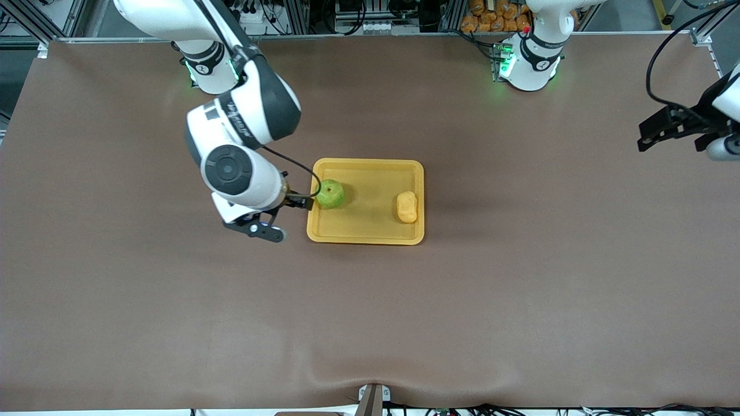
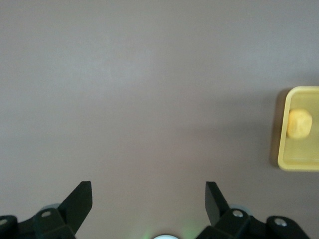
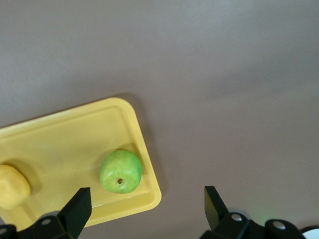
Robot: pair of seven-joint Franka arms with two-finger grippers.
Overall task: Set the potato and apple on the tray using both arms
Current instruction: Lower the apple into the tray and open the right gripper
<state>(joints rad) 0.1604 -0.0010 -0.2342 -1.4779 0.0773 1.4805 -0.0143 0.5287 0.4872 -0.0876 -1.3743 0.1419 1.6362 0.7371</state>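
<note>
Both fruits on the tray (image 1: 370,167), apple (image 1: 330,194) toward the right arm's end, potato (image 1: 407,207) toward the left's, right end effector (image 3: 144,209) spread above the table (image 1: 520,277) beside the tray, left end effector (image 2: 148,201) spread over bare table.

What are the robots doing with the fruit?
Two robot arms are putting food on a yellow tray. The green apple and the potato both lie in the tray already, the apple at the right arm's end and the potato at the left arm's end. The right gripper hangs just beside the tray near the apple, open and holding nothing. The left gripper is up over the bare table at the left arm's end, open and empty too.
</note>
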